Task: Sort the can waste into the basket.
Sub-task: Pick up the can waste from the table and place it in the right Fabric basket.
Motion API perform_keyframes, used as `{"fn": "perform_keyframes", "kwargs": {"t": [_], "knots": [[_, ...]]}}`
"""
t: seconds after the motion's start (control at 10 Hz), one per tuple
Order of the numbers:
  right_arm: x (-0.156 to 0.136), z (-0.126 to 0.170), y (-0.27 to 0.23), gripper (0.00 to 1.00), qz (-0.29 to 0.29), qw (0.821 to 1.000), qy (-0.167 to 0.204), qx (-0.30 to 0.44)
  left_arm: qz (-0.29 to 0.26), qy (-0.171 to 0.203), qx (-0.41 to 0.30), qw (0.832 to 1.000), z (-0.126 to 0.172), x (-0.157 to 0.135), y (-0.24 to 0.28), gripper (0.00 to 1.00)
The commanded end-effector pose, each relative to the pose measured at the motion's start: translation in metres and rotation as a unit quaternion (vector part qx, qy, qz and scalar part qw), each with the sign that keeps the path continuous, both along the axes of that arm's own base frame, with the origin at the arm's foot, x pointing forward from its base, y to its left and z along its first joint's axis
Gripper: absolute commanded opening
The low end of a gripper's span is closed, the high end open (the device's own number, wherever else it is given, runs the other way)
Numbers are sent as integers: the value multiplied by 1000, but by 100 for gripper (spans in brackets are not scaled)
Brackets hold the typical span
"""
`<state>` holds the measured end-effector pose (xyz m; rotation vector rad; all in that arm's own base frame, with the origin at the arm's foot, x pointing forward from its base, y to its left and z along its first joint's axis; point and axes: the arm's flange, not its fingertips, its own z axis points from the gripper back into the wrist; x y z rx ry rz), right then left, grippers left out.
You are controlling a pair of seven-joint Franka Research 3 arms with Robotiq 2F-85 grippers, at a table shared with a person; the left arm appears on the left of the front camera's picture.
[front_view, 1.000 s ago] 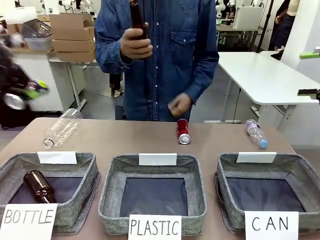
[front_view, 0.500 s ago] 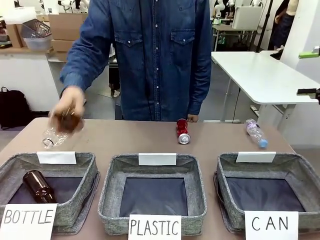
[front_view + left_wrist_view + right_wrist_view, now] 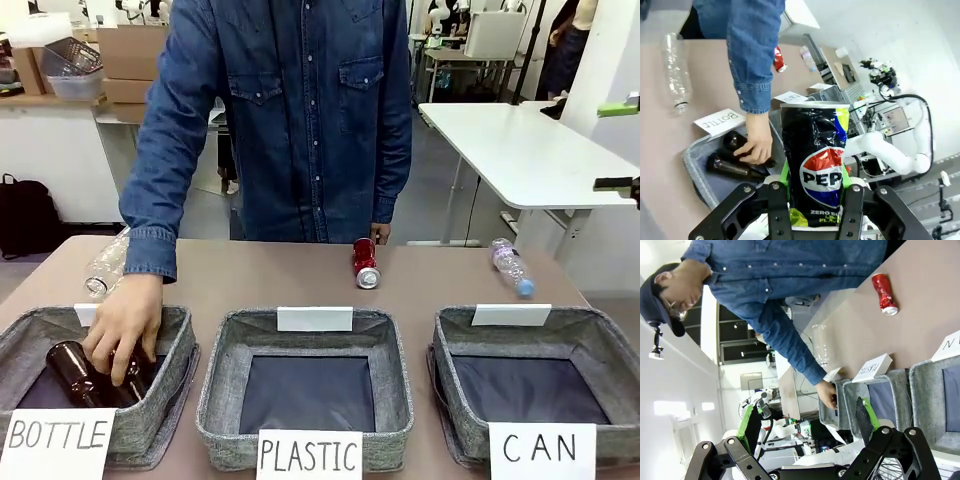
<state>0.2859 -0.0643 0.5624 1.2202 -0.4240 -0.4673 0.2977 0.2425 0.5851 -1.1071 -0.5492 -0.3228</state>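
My left gripper (image 3: 815,202) is shut on a dented black can with blue, red and yellow print (image 3: 817,160), held upright above the table in the left wrist view. A red can (image 3: 367,263) lies on its side on the table's far middle, also seen as the red can (image 3: 779,58) and the red can (image 3: 883,293). The grey basket (image 3: 600,345) behind the "CAN" card sits at the near right with nothing in it. My right gripper (image 3: 807,425) stands open in the air, holding nothing.
The person's hand (image 3: 120,335) reaches into the "BOTTLE" bin (image 3: 25,325), touching brown bottles (image 3: 75,372). The "PLASTIC" bin (image 3: 225,345) sits in the middle. A large clear bottle (image 3: 105,268) lies far left and a small one (image 3: 512,266) far right.
The person brought a brown bottle down from chest height into the "BOTTLE" bin. My left arm with the black can left the front view's left edge.
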Motion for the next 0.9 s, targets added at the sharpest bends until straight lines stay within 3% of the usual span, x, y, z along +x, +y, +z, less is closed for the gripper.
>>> {"fn": "perform_keyframes", "kwargs": {"t": [0.0, 0.5, 0.6, 0.7, 0.8], "knots": [[3, 1, 2, 100, 2, 1000, -13, 5, -4, -7, 2, 1000, 3, 0, 1, 0], [3, 1, 2, 100, 2, 1000, -13, 5, -4, -7, 2, 1000, 3, 0, 1, 0], [3, 1, 2, 100, 2, 1000, -13, 5, 2, 4, 5, 1000, 0, 1, 1, 37], [0, 0, 0, 100, 0, 1000, 0, 0, -37, 15, 19, 999, -5, 13, -32, 37], [-9, 26, -12, 100, -21, 1000, -17, -15, -90, 0, 27, 996, -12, 27, -81, 37]]}}
